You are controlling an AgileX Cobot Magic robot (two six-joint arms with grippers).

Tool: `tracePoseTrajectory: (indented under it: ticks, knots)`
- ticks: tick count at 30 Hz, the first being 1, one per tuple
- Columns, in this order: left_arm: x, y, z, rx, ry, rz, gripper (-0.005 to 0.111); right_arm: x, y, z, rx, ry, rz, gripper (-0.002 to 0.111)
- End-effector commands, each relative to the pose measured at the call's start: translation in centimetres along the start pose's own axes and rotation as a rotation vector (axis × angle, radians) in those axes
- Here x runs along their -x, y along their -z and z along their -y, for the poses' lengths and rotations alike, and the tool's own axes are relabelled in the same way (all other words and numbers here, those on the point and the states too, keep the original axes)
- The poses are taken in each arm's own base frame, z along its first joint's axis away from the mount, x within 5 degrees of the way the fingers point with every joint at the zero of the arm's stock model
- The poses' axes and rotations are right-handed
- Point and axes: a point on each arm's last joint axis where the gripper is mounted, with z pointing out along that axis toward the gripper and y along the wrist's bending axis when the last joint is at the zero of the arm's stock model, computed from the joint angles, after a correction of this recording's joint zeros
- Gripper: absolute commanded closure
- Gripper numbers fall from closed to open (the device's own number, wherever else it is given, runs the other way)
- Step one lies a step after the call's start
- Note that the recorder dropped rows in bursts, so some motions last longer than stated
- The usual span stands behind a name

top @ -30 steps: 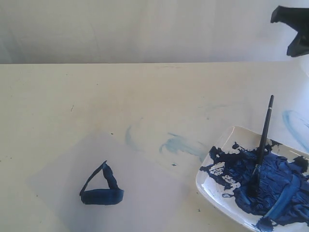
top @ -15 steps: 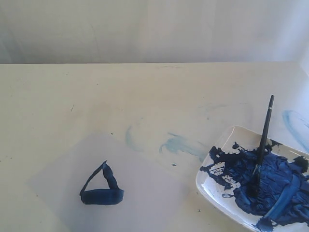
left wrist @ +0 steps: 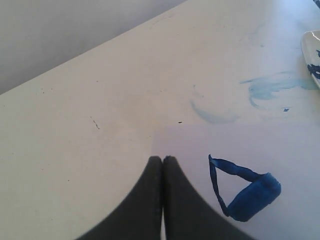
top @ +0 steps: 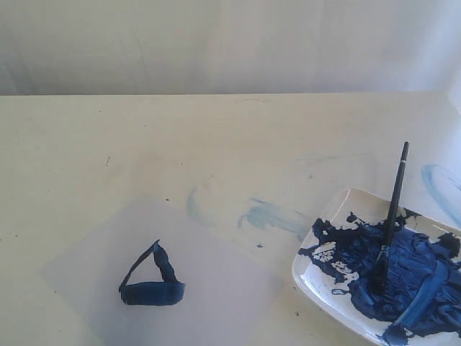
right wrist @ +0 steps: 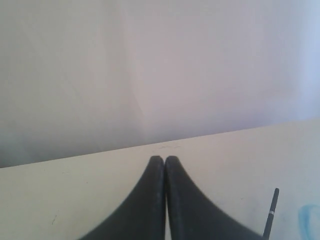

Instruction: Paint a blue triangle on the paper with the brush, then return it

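A dark blue triangle (top: pixel 151 281) of three thick strokes is painted on the pale square paper (top: pixel 216 288) at the front left of the table. The black-handled brush (top: pixel 391 216) leans in the white plate (top: pixel 306 277) of blue paint at the front right, its tip down in the paint. Neither gripper shows in the exterior view. In the left wrist view my left gripper (left wrist: pixel 163 159) is shut and empty, raised above the paper's edge, with the blue triangle (left wrist: pixel 245 187) beside it. My right gripper (right wrist: pixel 164 159) is shut and empty, and the brush's handle end (right wrist: pixel 271 210) pokes up near it.
Faint pale-blue smears (top: pixel 270 216) mark the table between the paper and the plate, and another smear (top: pixel 439 187) lies at the right edge. A pale wall rises behind the table's far edge.
The right arm's dark gripper, seen at the top right one second ago, has left the exterior view. The brush, plate, paper and triangle have not moved.
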Motion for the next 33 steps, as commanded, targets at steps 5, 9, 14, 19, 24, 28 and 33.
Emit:
tracePoseTrajectory:
  ticks: [5, 9, 14, 19, 24, 28, 33]
  knots:
    - [-0.1, 0.0, 0.2, -0.018, 0.012, 0.000, 0.107, 0.0, 0.6, -0.1, 0.009, 0.015, 0.014, 0.108]
    - [0.0, 0.3, 0.3, -0.014, 0.006, 0.012, 0.107, 0.0, 0.6, -0.1, 0.009, 0.015, 0.014, 0.108]
    - [0.3, 2.0, 0.9, 0.017, -0.029, 0.089, 0.107, 0.0, 0.6, -0.1, 0.009, 0.015, 0.012, 0.108]
    - [0.5, 4.5, 1.9, 0.060, -0.077, 0.199, 0.107, 0.0, 0.6, -0.1, 0.009, 0.015, 0.012, 0.108]
    - [0.4, 6.5, 2.8, 0.094, -0.115, 0.286, 0.107, 0.0, 0.6, -0.1, 0.009, 0.015, 0.012, 0.108]
    - [0.3, 7.5, 3.2, 0.111, -0.134, 0.331, 0.107, 0.0, 0.6, -0.1, 0.009, 0.015, 0.012, 0.108]
    - [-0.1, 8.7, 3.7, 0.166, -0.199, 0.368, 0.107, -0.1, 0.6, -0.1, 0.008, 0.015, 0.009, 0.108]
